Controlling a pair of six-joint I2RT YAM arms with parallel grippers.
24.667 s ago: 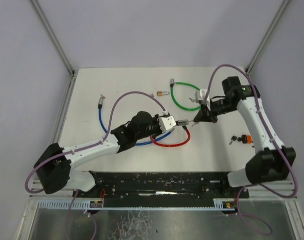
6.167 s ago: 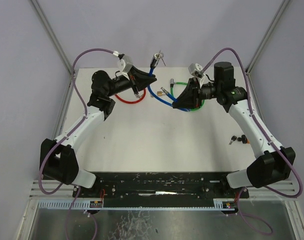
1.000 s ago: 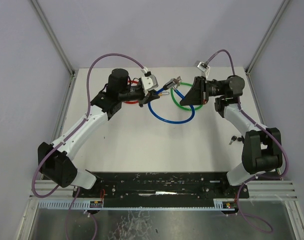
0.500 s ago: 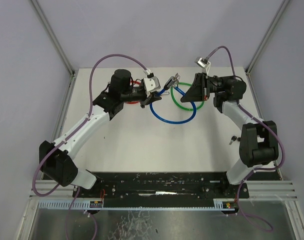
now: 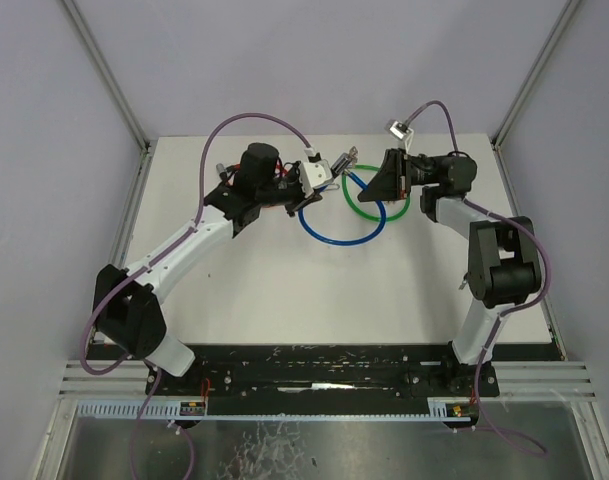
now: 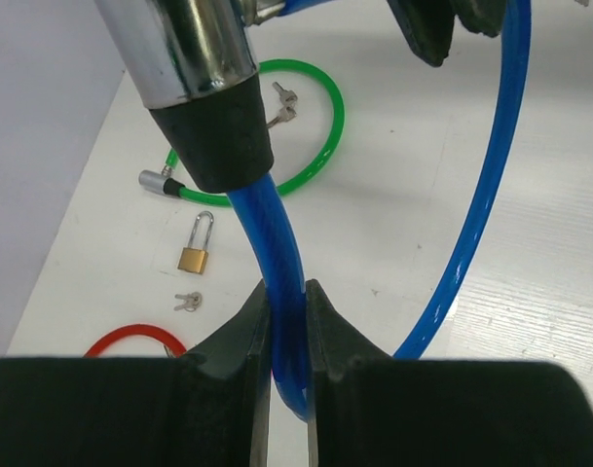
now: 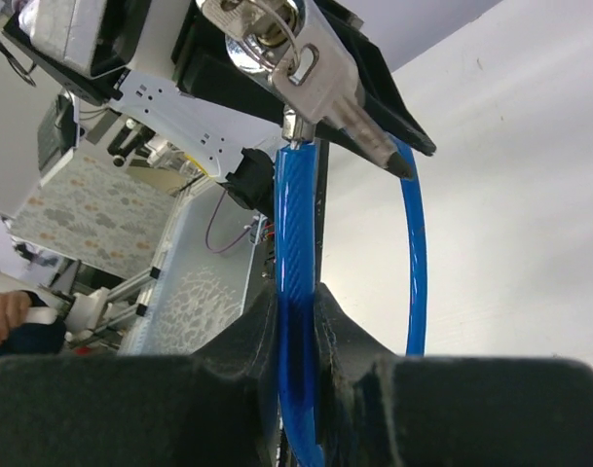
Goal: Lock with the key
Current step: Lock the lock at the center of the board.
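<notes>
A blue cable lock hangs as a loop between both grippers, its low part near the table. Its metal lock head has a key in it and is held up in the air. My left gripper is shut on the blue cable just below the head's black collar. My right gripper is shut on another stretch of the blue cable. In the right wrist view the lock head and its key are just above my fingers.
A green cable lock lies on the table under the right gripper, with keys inside its loop. A brass padlock, small keys and a red cable lie at the back left.
The left gripper has moved back with the lock head. The right arm has folded in and its gripper has shifted slightly left. The two grippers are closer together.
</notes>
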